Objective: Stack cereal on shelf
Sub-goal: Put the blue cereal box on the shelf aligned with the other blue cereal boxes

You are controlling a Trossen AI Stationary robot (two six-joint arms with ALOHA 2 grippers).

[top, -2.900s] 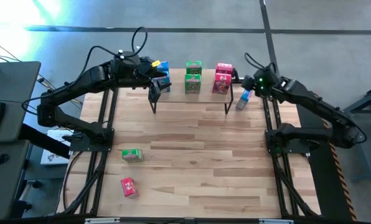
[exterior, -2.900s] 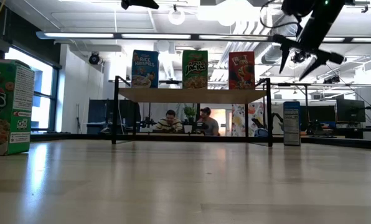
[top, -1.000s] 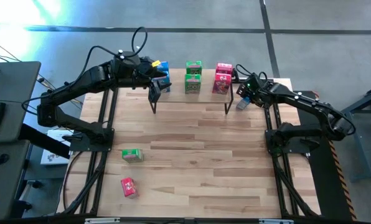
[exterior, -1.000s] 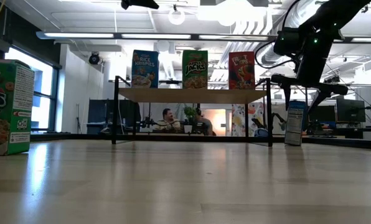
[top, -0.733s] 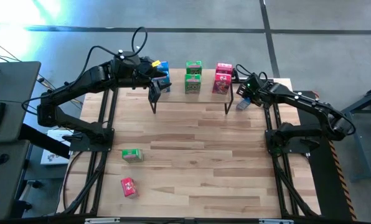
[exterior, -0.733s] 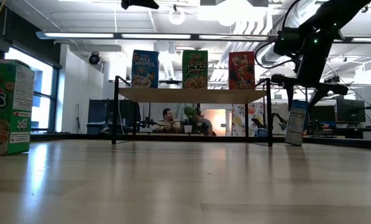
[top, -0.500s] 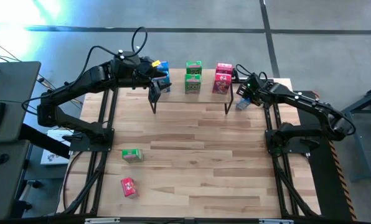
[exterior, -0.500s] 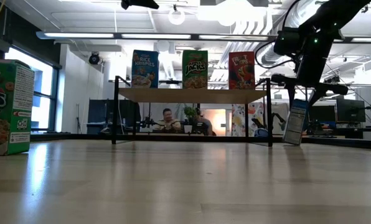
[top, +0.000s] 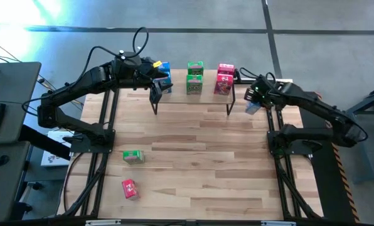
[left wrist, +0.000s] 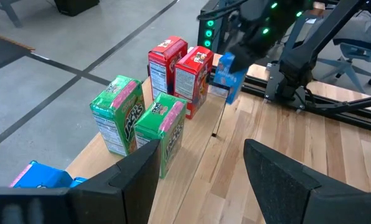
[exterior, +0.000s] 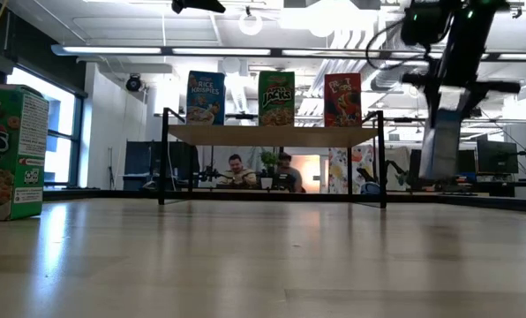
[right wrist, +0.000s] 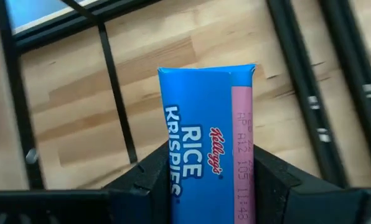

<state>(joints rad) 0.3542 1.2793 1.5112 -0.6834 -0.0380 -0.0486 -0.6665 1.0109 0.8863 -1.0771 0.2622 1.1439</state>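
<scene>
Now right claw (right wrist: 201, 177) clamped on blue cereal box (right wrist: 205, 140), lifted beside shelf (top: 193, 94), left claw (left wrist: 198, 180) open.

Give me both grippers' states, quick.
Left gripper: open, empty, by the shelf.
Right gripper: shut on a blue cereal box, lifted beside the shelf.
</scene>
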